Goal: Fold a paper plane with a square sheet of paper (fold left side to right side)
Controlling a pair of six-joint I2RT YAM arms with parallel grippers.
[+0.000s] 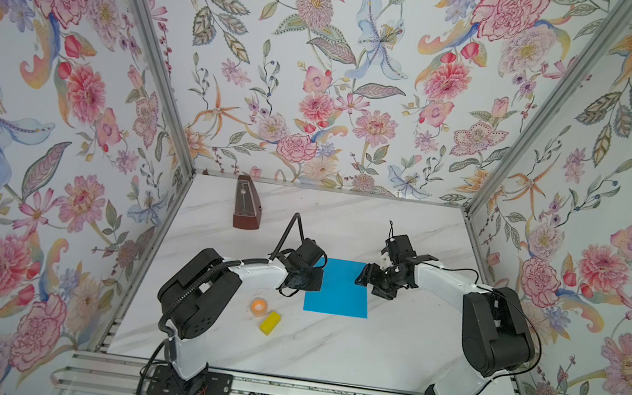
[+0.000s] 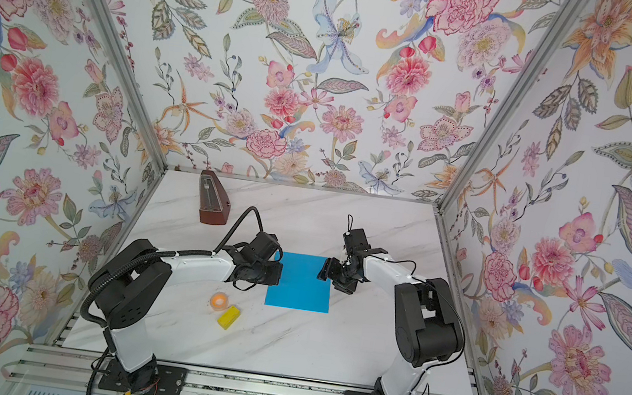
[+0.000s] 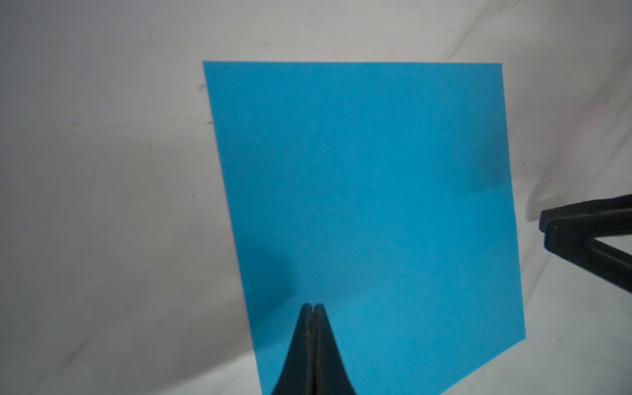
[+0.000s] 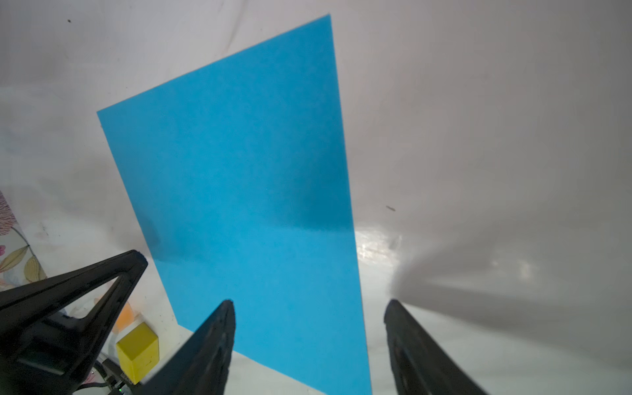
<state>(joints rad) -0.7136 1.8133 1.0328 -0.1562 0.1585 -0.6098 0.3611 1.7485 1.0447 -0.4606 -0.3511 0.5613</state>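
Blue paper (image 1: 339, 290): flat, unfolded on the table (image 1: 325, 355), centre of frame in both top views.
Your left claw (image 3: 313, 306): closed, tips together over the paper's left edge; contact unclear.
Your right claw (image 4: 309, 302): open wide, straddling its right edge.

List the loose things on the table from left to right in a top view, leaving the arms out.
In order: brown wooden metronome → small orange round object → yellow block → square sheet of paper.
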